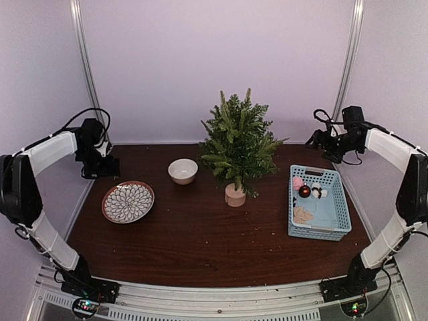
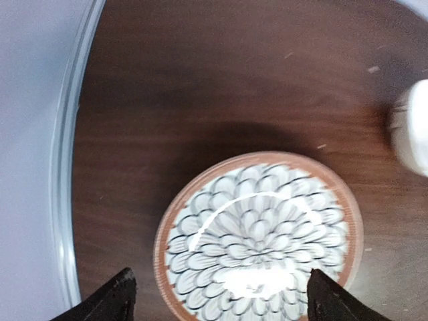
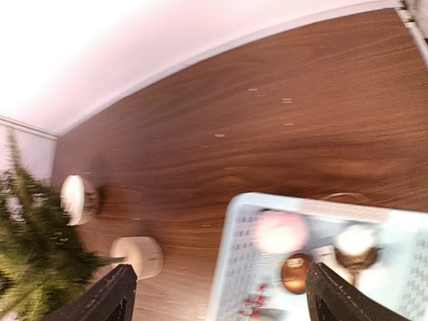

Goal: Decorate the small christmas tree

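1. The small christmas tree: upright at mid-table, toward the back, on its pale stump base. It is taller than everything around it.
2. White bowl: on the table, near the tree's left side. It sits between your left arm and the tree.
3. Patterned plate: front-left of the bowl and apart from it.
4. Blue basket: right of the tree and apart from the stump. The tree's right-hand branches reach toward its back-left corner.
5. Basket contents: a pink ball, a dark red ball and a white-and-dark piece, bunched at the back. A tan piece lies further forward. What the last two are you cannot tell.
6. Left gripper: your left pincer hovers above the plate with its fingers spread wide, grasping nothing.
7. Right gripper: raised at the back right, above the basket's rear end. It is released and empty, well apart from the tree.
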You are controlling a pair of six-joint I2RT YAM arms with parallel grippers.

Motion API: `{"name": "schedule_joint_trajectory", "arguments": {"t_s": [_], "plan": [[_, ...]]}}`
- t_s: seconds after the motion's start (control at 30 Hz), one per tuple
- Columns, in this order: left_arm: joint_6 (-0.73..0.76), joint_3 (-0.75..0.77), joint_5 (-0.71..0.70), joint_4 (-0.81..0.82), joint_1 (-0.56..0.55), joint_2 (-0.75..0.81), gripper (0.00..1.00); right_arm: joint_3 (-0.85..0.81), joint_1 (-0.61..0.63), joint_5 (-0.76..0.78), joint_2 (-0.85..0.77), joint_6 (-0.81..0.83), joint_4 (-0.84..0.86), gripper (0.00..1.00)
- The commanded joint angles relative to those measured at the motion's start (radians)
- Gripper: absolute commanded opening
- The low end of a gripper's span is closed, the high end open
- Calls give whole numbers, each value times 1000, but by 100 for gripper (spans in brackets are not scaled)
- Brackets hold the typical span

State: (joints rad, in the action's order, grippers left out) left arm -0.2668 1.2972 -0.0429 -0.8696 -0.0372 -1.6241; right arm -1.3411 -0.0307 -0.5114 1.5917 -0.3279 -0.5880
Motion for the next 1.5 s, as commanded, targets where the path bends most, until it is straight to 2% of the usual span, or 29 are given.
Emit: {"name": "schedule_joint_trajectory", "arguments": {"t_s": [0.0,0.13,0.23,0.4,0.47,0.67,0.83,1.03,1.47], "plan": [[-7,-61,332,181,-28,153,88,76,96,-134,-41,-170,142,87],[-45,-111,334,264,-121,200,86,120,194,-140,-28,-294,244,71],[-83,-125,314,286,-165,203,84,182,241,-149,-9,-419,380,61],[-122,-147,296,314,-208,207,83,224,296,-101,27,-487,422,47],[-141,-153,279,315,-210,206,83,248,314,-96,54,-537,492,44],[-196,-195,297,365,-210,216,83,232,380,-102,181,-606,629,40],[-197,-196,289,363,-210,224,82,193,422,-80,266,-616,661,39],[-185,-199,280,348,-210,224,82,192,441,-102,368,-660,796,36],[-175,-197,264,328,-210,213,82,209,477,-193,484,-731,1039,37]]}}
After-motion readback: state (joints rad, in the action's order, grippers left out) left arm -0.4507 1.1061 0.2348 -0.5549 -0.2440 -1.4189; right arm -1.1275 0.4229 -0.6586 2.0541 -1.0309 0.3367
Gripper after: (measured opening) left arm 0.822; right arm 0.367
